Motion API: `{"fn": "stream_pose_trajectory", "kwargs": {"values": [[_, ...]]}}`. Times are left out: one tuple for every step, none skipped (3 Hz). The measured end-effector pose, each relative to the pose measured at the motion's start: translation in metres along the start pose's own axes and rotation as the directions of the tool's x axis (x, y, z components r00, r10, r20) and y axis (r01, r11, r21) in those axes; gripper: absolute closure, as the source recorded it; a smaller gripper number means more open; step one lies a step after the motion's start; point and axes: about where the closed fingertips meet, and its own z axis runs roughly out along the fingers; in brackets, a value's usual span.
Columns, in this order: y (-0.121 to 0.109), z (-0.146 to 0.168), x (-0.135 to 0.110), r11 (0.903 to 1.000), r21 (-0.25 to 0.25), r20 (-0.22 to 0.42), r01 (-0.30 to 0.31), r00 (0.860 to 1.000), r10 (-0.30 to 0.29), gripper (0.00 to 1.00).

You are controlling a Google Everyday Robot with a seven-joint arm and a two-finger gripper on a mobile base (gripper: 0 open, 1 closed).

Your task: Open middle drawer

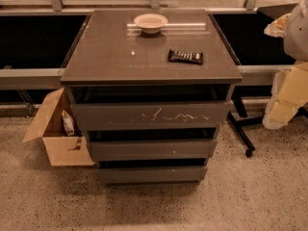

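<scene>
A dark grey drawer cabinet stands in the middle of the view with three handleless fronts stacked one above another. The top front bears white scratch marks. The middle drawer lies below it, plain, with one tiny pale speck; a dark gap runs along its top edge. The lower front is narrower. My arm is the pale bulk at the right edge. My gripper's open fingers are at its upper and lower ends, far right of the cabinet top and well away from the middle drawer.
A pale bowl and a dark snack bar lie on the cabinet top. An open cardboard box with packets sits on the floor at the left. A black wheeled stand leg is on the right. Speckled floor in front.
</scene>
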Motion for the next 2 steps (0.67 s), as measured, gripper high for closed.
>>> {"fn": "stream_pose_trajectory", "kwargs": {"values": [[0.0000,0.0000,0.0000,1.0000,0.000,0.000,0.000,1.000,0.000,0.00],[0.0032,0.0018,-0.0007,0.9987,-0.048,0.051,0.018,0.999,-0.015,0.00]]}}
